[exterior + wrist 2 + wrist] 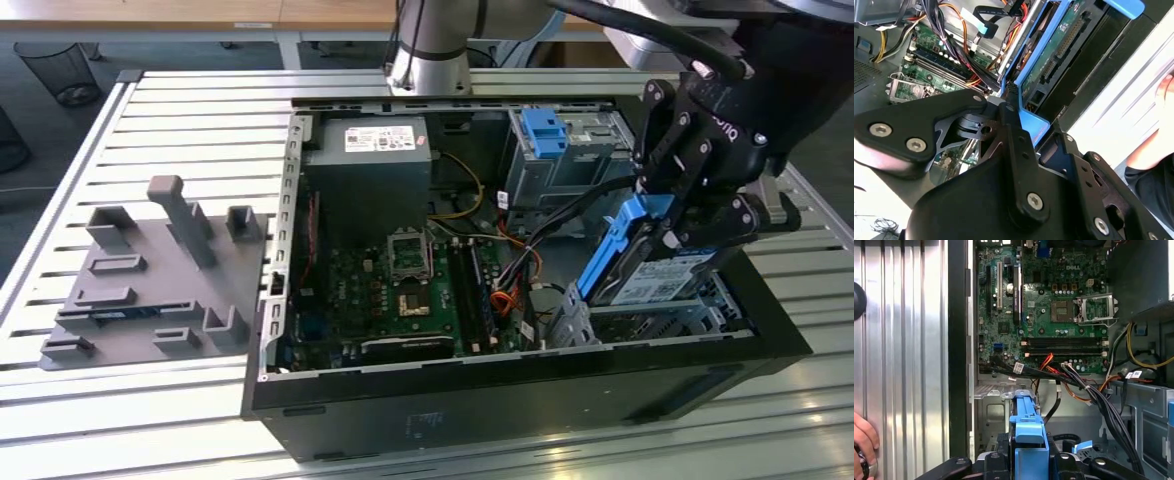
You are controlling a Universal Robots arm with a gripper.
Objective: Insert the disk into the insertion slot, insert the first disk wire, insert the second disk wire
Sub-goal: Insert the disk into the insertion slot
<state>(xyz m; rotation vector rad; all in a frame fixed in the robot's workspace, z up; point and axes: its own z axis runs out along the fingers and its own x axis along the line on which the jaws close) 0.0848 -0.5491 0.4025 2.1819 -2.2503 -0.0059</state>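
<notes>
Gripper: the black gripper (678, 215) hangs in the right part of the exterior view, over the open computer case (534, 400).
Fingers: they pinch the top of the disk's blue frame from both sides.
Disk: the disk (657, 278) is tilted, and its low end is at the top of the insertion slot (654, 320).
Slot: a silver box with holes, in the lower right of the exterior view.
Wires: the wires (514, 270) lie just beside the slot.
Hand: in the first wrist view, a person's hand (863, 437) rests on the metal table (904, 340).
</notes>
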